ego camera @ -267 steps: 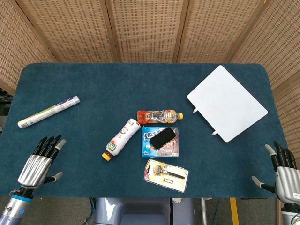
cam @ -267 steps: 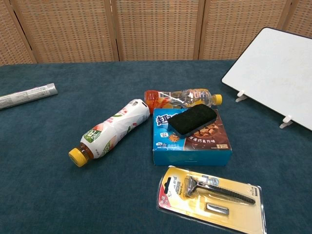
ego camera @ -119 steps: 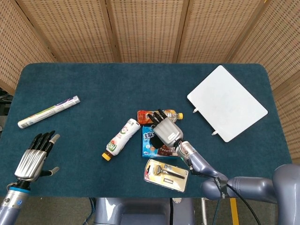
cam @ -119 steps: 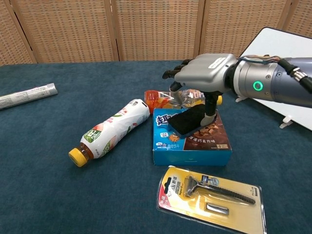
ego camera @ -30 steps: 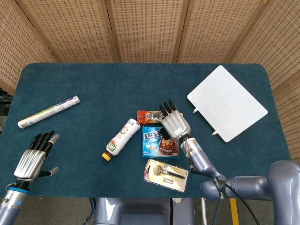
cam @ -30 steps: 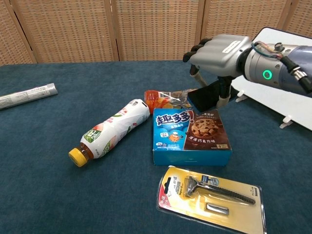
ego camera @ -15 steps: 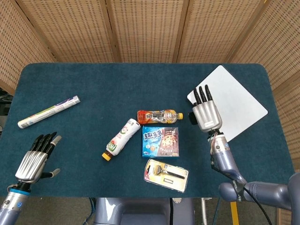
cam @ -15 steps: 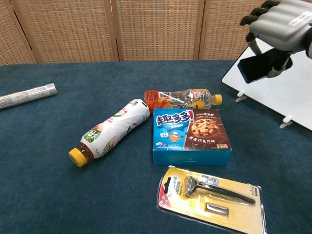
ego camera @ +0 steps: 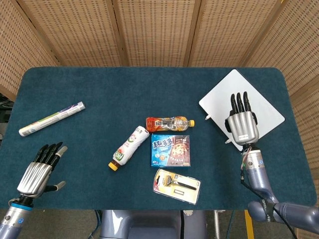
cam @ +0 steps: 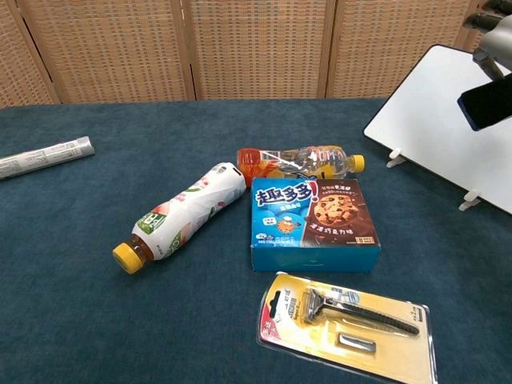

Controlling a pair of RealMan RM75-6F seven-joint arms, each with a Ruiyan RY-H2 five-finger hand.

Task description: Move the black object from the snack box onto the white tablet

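Observation:
The black object hangs in the air at the right edge of the chest view, in front of the white tablet, and my right hand grips it from above. From the head view, the right hand is palm-down over the near left part of the tablet, and it covers the object almost wholly. The blue snack box lies mid-table with its top bare. My left hand hovers open at the table's near left corner, holding nothing.
An orange-labelled bottle lies just behind the box and a white bottle with a yellow cap to its left. A carded razor pack sits in front. A rolled tube lies far left. The tablet stands propped on small white feet.
My right hand has carried the black object further right, from the tablet's left edge to over the tablet. The left hand has barely moved.

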